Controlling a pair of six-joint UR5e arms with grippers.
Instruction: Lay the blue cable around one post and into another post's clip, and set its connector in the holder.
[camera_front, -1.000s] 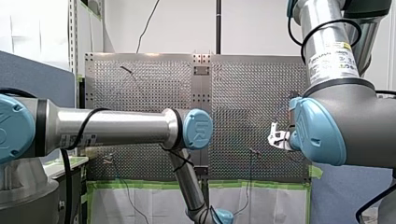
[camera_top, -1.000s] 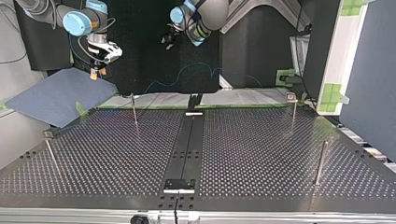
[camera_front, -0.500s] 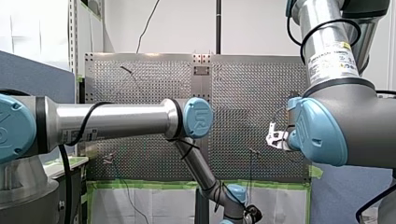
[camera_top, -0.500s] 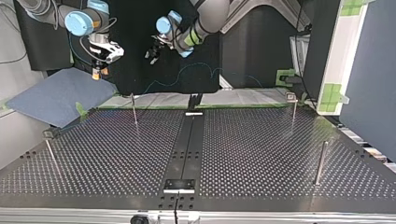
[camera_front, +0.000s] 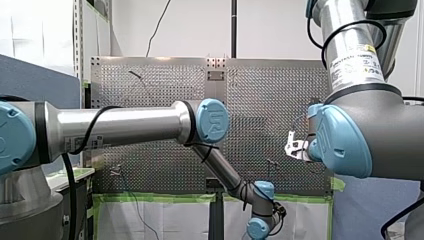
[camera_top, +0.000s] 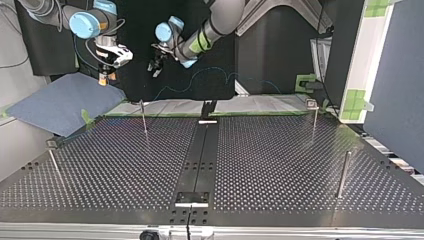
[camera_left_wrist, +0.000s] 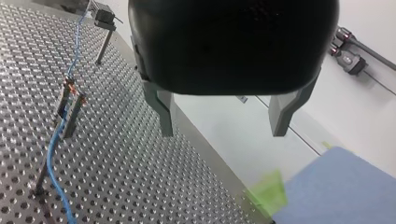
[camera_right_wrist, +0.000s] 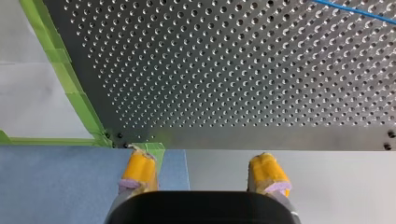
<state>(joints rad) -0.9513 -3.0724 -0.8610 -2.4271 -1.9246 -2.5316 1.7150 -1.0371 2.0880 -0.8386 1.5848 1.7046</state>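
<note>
The blue cable (camera_left_wrist: 55, 140) lies on the perforated table (camera_left_wrist: 126, 177) off to one side of my left gripper (camera_left_wrist: 223, 125) and passes a forked post (camera_left_wrist: 70, 100). Further along it stands another post with a clip head (camera_left_wrist: 105, 23). My left gripper is open, with nothing between its grey fingers (camera_left_wrist: 161, 112), and hangs past the table's edge. In the top view it (camera_top: 155, 65) is near my right gripper (camera_top: 104, 77). My right gripper (camera_right_wrist: 203, 172) is open, its yellow pads (camera_right_wrist: 140, 170) bare, above the table's edge; a stretch of cable (camera_right_wrist: 359, 9) shows far ahead.
Thin posts (camera_top: 143, 117) (camera_top: 314, 117) (camera_top: 344, 175) (camera_top: 54, 165) stand around the table in the top view. A black strip (camera_top: 200, 155) runs down its middle with a bracket (camera_top: 191, 198) at the near end. A blue mat (camera_top: 60, 102) lies beyond the far-left corner.
My left arm has swung toward the top view's left and risen, bringing its gripper close to my right gripper. My right arm has stayed still.
</note>
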